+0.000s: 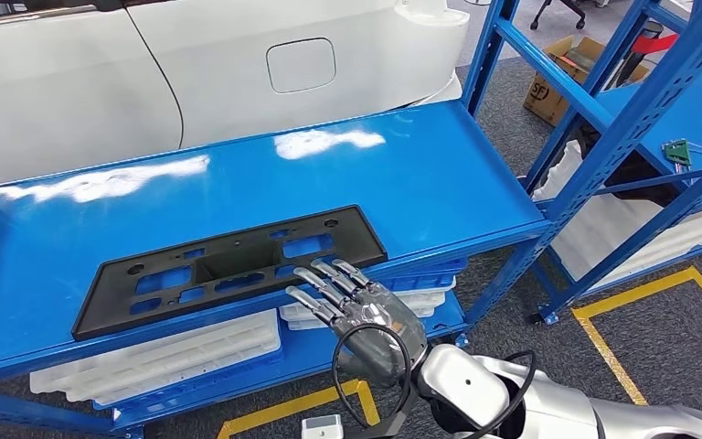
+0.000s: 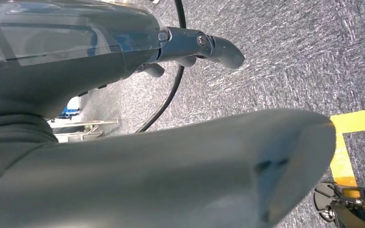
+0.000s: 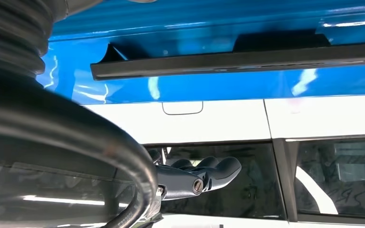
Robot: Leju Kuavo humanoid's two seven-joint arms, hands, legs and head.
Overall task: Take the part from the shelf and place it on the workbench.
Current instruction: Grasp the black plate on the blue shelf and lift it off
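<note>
Black part (image 1: 233,265) lying flat at centre frame on the blue shelf (image 1: 402,174), near long edge flush with the shelf's front lip. Right hand (image 1: 356,306) just below that edge at lower centre, fingers straight and close together, holding nothing. Bare blue surface beyond the part, toward the white car body (image 1: 238,64). Left hand (image 2: 190,47) over grey carpet (image 2: 290,57); grasp impossible to tell.
</note>
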